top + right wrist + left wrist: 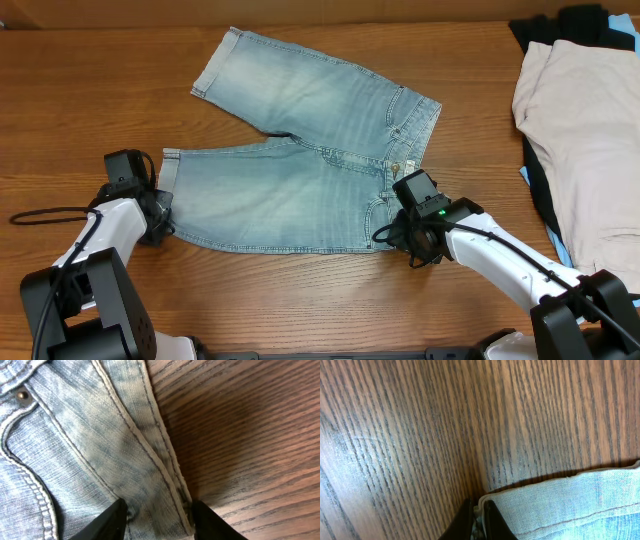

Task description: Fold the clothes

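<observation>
The light-blue denim shorts (300,150) lie spread flat on the wooden table, legs pointing left, waistband to the right. My left gripper (163,212) is at the near leg's hem. In the left wrist view its jaws (479,517) are shut on the hem corner of the shorts (570,500). My right gripper (392,232) is at the near end of the waistband. In the right wrist view its jaws (159,519) are open and straddle the waistband edge of the shorts (75,435), fabric between the fingers.
A beige garment (580,130) lies at the right edge on top of a black garment (570,25) and a sky-blue one (560,245). A black cable (45,213) trails left of the left arm. Bare wood (300,300) lies in front of the shorts.
</observation>
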`<state>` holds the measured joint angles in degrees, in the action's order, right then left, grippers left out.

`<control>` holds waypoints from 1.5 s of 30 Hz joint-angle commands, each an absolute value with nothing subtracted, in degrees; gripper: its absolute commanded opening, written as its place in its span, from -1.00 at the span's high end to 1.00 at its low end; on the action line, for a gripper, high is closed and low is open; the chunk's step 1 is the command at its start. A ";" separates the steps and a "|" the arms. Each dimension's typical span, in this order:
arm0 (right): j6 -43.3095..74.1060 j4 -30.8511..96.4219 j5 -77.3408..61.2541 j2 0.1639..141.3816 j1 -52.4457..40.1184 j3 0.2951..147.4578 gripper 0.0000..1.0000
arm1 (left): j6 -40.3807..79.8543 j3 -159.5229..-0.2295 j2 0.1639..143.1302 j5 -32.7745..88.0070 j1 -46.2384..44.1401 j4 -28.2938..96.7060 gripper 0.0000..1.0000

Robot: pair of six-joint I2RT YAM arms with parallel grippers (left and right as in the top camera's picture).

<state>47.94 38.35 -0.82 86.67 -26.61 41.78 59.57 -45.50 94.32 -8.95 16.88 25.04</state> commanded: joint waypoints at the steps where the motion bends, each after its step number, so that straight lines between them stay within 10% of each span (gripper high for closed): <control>1: 47.48 38.76 -2.28 87.15 -26.96 41.45 0.33 | 58.17 -42.76 98.48 -4.80 16.84 26.13 0.91; 4: 49.10 39.79 -2.22 87.15 -27.03 41.47 0.92 | 53.54 -43.44 98.41 -2.68 16.86 26.46 0.92; 24: 38.57 79.05 -3.33 76.49 -17.67 82.35 0.92 | 30.20 -86.61 76.58 1.48 16.86 56.69 0.92; 45: 51.09 70.37 -3.09 75.92 -20.97 59.59 0.92 | 28.71 -86.26 91.46 -3.16 6.94 49.52 0.92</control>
